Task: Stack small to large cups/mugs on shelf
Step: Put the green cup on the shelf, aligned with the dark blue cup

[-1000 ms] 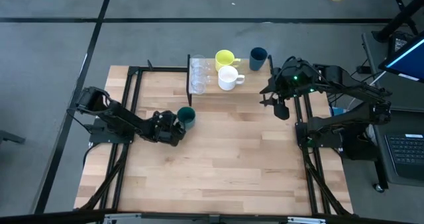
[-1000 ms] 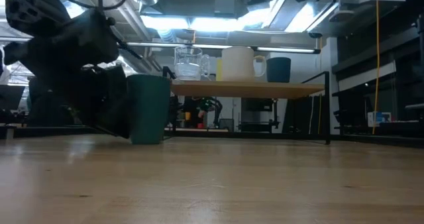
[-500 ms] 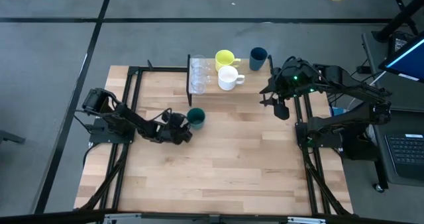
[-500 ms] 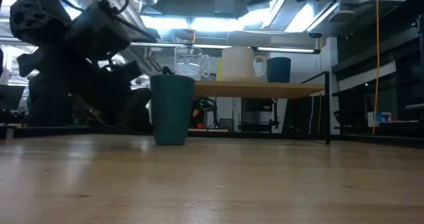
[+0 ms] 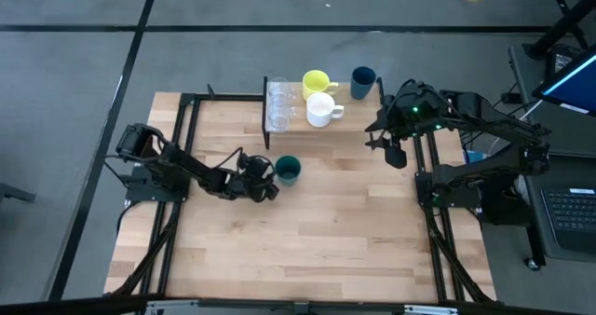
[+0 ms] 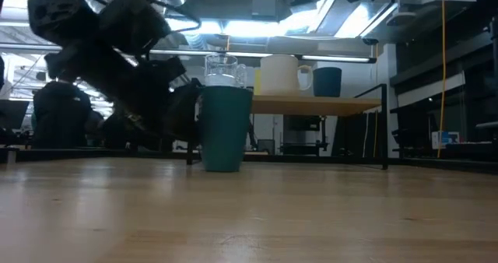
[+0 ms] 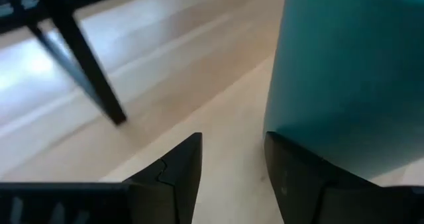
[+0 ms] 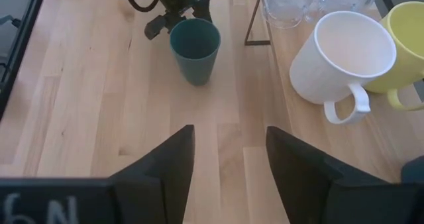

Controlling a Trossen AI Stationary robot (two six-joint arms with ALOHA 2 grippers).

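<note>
The teal-green cup (image 5: 288,170) stands upright on its base on the tabletop, in front of the shelf (image 5: 349,119); it also shows in the low view (image 6: 226,128) and the right wrist view (image 8: 194,46). My left gripper (image 5: 268,182) is open, low at the cup's left side (image 7: 232,148). On the shelf (image 6: 311,104) stand two clear cups (image 5: 279,105), the yellow mug (image 5: 316,80), the white mug (image 5: 321,110) and the navy cup (image 5: 362,80). My right gripper (image 5: 395,153) is open and empty (image 8: 228,141) beside the shelf's right end. My left gripper touches the teal-green cup's lower side wall (image 7: 311,128) with one finger (image 7: 295,168); the cup is beside that finger, not between the two. The fingers slant downward, coming from the table's left. The cup stands upright on the table.
The shelf's black legs (image 7: 83,58) stand just beyond the left gripper. Black metal frames (image 5: 182,138) run along the table's left and right sides. Bare wood lies between the cup and the table's near edge (image 5: 307,250).
My left gripper has gone toward the table's right edge. The teal-green cup has slid along the table ahead of it, staying upright. My right arm has kept still.
</note>
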